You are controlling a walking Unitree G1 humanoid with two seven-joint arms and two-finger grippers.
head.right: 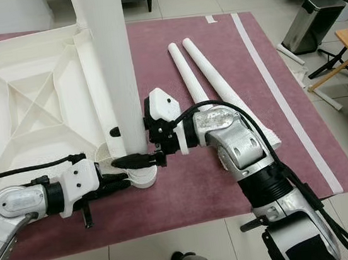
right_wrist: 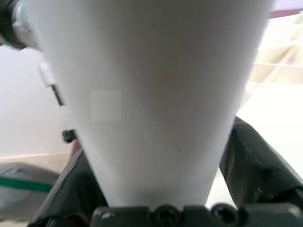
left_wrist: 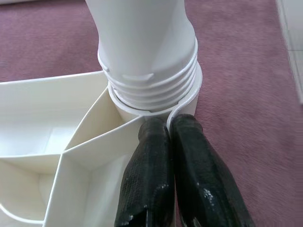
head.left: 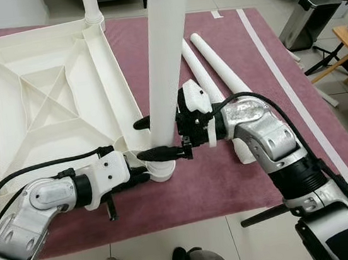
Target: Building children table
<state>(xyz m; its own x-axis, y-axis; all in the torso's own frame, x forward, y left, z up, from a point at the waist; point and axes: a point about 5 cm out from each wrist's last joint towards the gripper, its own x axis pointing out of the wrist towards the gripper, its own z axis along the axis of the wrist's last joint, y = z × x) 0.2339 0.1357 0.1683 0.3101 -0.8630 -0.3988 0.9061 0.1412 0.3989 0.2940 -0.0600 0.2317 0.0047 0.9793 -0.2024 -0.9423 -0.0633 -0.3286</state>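
Fingers of the right gripper (head.left: 156,137) clasp the upright table leg (head.left: 167,61) to thread it, while the left gripper (left_wrist: 176,156), fingers pressed together, braces the tabletop's corner socket (left_wrist: 187,101).

table leg (head.left: 168,54): smooth matt white plastic | rug (head.left: 218,181): maroon napped cloth

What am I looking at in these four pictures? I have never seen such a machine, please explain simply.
This is a humanoid robot with two silver arms. Two pictures come from cameras on its head, two from its wrists. On a dark red rug lies a white table top, upside down. The right gripper clasps a standing white leg, whose threaded end sits in the corner socket. The left gripper, fingers shut, pinches the socket's rim. Two spare legs lie on the rug.
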